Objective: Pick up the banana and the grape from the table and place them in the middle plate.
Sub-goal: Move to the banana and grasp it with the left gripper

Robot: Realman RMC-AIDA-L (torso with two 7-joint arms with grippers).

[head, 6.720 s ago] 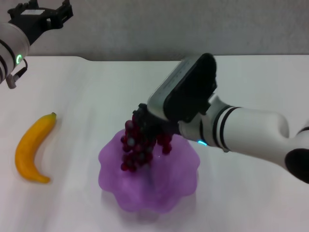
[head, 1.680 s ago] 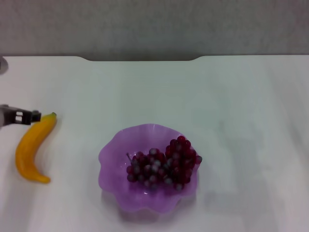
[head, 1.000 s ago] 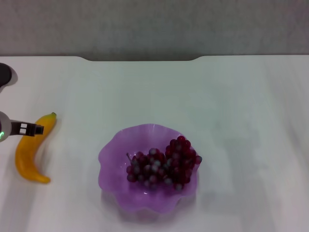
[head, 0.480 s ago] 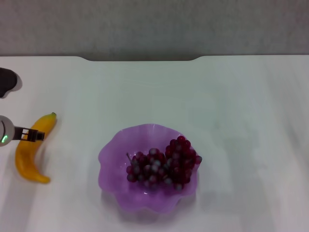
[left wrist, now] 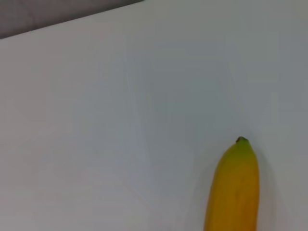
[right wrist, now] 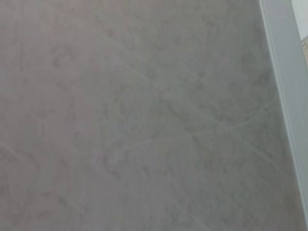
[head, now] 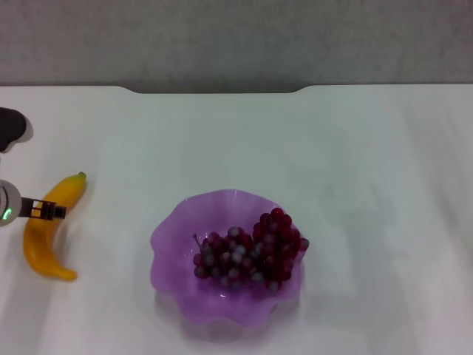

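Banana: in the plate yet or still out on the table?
Out. The banana lies on the table, apart from the middle plate.

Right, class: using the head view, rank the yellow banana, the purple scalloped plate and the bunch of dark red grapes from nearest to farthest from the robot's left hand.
1. The yellow banana, at the far left, right under the left hand.
2. The purple scalloped plate, in the middle; its near rim comes first.
3. The bunch of dark red grapes, inside the plate, towards its right side.
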